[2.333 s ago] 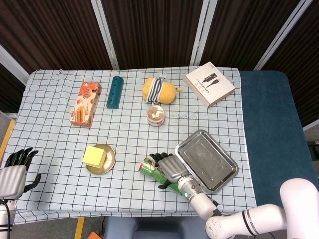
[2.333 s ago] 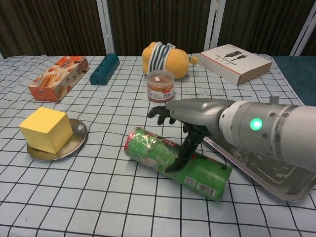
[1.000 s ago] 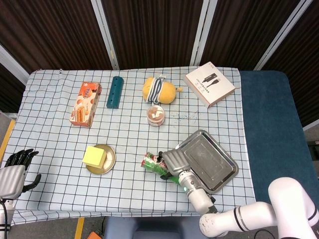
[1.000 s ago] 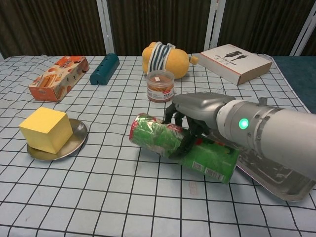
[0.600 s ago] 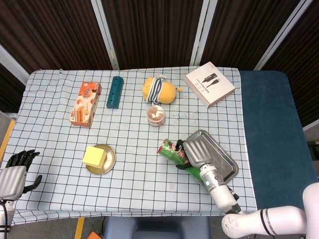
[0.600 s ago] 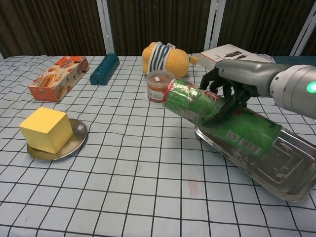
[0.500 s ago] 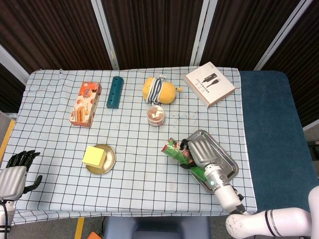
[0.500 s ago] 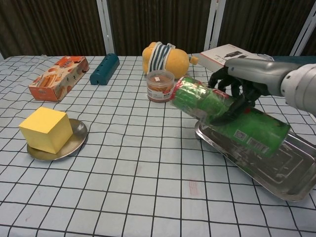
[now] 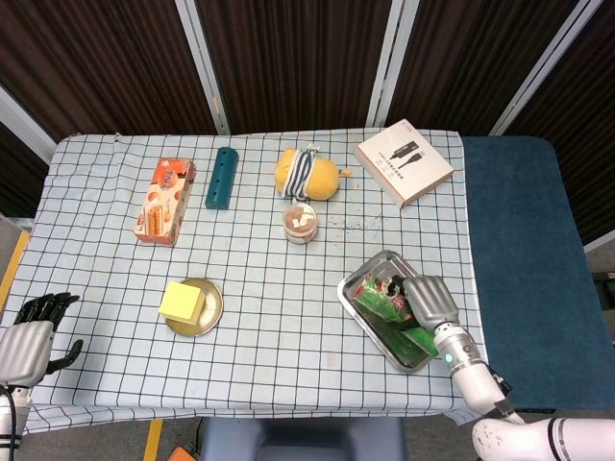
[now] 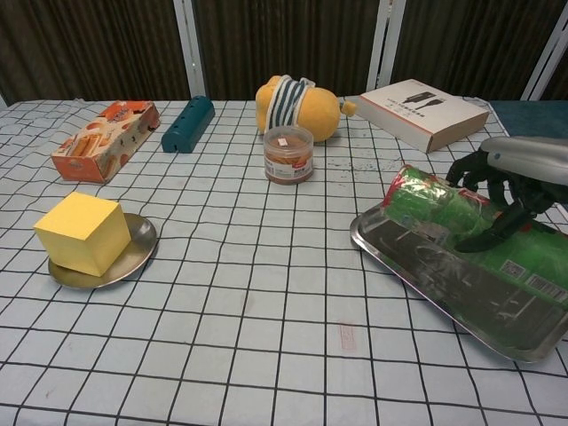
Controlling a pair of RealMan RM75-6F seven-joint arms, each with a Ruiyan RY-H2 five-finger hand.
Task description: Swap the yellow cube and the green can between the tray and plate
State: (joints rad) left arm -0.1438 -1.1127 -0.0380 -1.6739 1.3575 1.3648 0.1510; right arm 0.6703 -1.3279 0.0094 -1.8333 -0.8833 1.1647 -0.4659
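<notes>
The green can lies on its side over the metal tray at the right, gripped by my right hand. In the head view the green can shows inside the metal tray, partly covered by the right hand. The yellow cube sits on the round metal plate at the front left; in the chest view the yellow cube covers most of the plate. My left hand hangs off the table's left front corner, holding nothing, fingers partly curled.
At the back lie an orange snack box, a teal block, a yellow plush toy and a white box. A small jar stands mid-table, just beyond the tray.
My right hand picked the green can up off the table left of the tray and carried it right, over and down into the tray. The left hand stayed put.
</notes>
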